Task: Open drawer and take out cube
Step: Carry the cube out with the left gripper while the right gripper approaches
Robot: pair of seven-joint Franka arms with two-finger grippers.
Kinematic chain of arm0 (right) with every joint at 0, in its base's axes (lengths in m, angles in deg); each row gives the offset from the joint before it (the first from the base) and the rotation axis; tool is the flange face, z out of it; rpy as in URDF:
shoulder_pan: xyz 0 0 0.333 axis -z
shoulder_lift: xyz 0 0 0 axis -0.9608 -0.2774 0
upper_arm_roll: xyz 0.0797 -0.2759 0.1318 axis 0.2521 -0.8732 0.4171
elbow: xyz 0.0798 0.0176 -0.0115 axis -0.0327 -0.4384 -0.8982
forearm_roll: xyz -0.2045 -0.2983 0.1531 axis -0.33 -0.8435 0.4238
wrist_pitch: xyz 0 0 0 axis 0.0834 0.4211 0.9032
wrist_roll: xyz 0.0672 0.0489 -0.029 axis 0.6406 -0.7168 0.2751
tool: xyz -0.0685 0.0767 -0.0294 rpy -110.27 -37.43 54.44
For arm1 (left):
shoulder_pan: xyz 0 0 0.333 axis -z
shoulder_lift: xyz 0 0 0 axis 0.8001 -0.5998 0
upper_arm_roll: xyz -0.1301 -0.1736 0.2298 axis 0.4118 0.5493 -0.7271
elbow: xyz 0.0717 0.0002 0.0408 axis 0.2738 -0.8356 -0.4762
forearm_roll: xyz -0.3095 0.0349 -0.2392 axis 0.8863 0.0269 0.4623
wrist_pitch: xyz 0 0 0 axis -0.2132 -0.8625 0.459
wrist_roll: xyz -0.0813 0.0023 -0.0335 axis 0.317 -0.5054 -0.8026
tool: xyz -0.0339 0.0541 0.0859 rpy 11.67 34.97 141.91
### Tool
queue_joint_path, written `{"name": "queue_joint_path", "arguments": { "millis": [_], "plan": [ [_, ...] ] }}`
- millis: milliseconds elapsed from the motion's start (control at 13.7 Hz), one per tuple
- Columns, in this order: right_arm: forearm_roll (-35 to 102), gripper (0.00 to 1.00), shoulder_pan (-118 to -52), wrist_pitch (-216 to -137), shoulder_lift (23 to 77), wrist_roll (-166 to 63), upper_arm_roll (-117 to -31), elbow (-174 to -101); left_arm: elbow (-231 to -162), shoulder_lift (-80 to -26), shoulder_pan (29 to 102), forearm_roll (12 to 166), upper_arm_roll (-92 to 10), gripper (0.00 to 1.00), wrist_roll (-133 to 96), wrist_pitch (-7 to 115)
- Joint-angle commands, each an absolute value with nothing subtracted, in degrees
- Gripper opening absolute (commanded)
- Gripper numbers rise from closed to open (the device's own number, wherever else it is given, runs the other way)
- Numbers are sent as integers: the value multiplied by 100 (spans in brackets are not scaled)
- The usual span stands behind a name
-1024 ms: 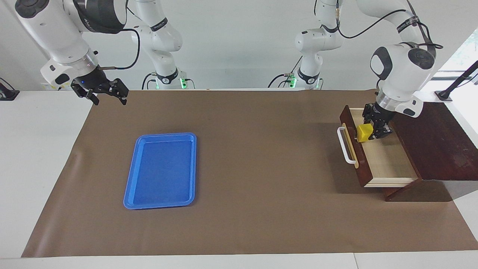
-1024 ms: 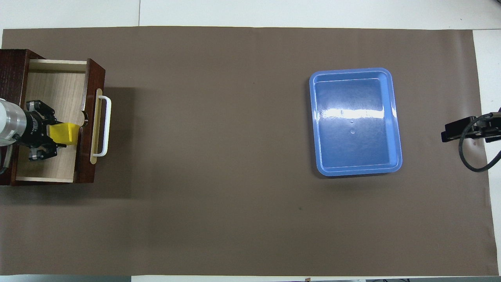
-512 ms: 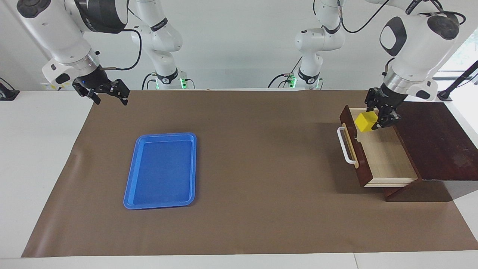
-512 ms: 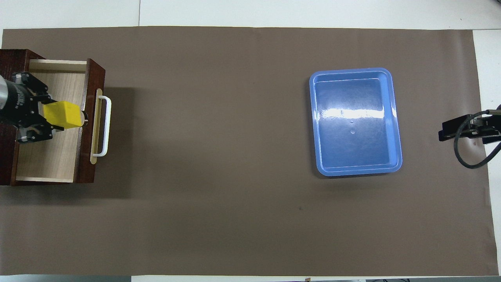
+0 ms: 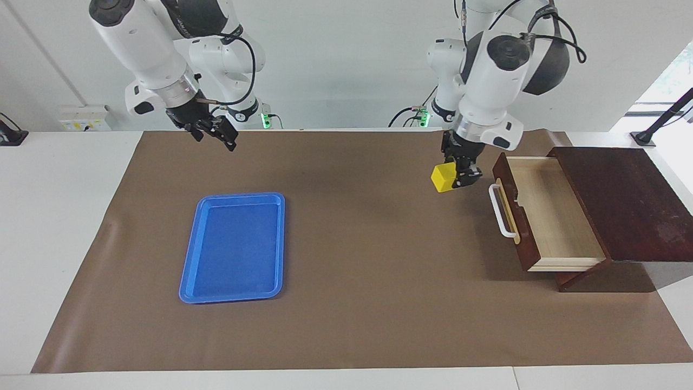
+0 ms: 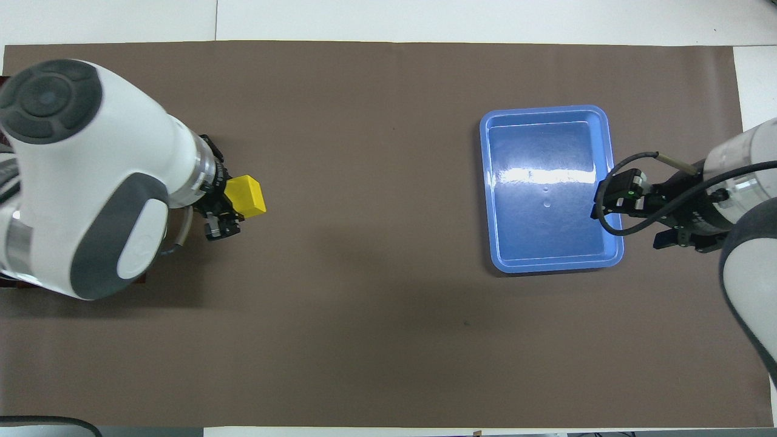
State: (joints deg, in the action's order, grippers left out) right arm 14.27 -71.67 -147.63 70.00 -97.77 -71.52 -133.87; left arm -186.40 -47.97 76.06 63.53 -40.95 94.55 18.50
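The left gripper (image 5: 459,174) hangs over the brown mat just in front of the dark reddish-brown wooden drawer (image 5: 541,208), its jaws clamped on the small bright yellow solid cube (image 5: 443,177), which is up in the air and clear of the drawer. The drawer stands pulled out, pale inside, white bar handle (image 5: 501,211) toward the cube. The grip looks off-centre (most of the cube juts past the fingertips), so a quick swing could twist it loose onto the tabletop. Farther from the drawer lies the flat blue plastic tray (image 5: 189,271); the right gripper (image 5: 211,131) is moving in above the mat near the tray, jaws apart.
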Motion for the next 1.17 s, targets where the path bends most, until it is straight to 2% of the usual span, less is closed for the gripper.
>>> {"name": "queue_joint_path", "arguments": {
  "millis": [0, 220, 366, 805, 951, 1098],
  "plan": [
    [2080, 100, -7520, -14864, 7290, -11291, -7144, -13777, -18865, -4784, 7985, 6427, -4208, 0, 10275, 2229],
    [2618, 100, -7880, -15285, 7431, -12471, -7135, -14137, -19051, -4731, 8171, 6427, -4208, 0, 10497, 2379],
    [2987, 100, -8153, -15767, 7318, -13383, -7135, -14243, -19068, -4722, 8197, 6427, -4208, 0, 10497, 2379],
    [4147, 100, -8584, -16392, 6414, -13942, -7135, -14147, -19095, -4704, 8329, 6427, -4208, 0, 10470, 2388],
    [4509, 100, -8646, -16604, 5844, -13933, -7135, -13736, -19121, -4696, 8338, 6427, -4199, 0, 10462, 2388],
    [4526, 100, -8769, -16613, 5569, -13924, -7135, -13489, -19148, -4678, 8408, 6427, -4199, 0, 10461, 2388]
  ]
}}
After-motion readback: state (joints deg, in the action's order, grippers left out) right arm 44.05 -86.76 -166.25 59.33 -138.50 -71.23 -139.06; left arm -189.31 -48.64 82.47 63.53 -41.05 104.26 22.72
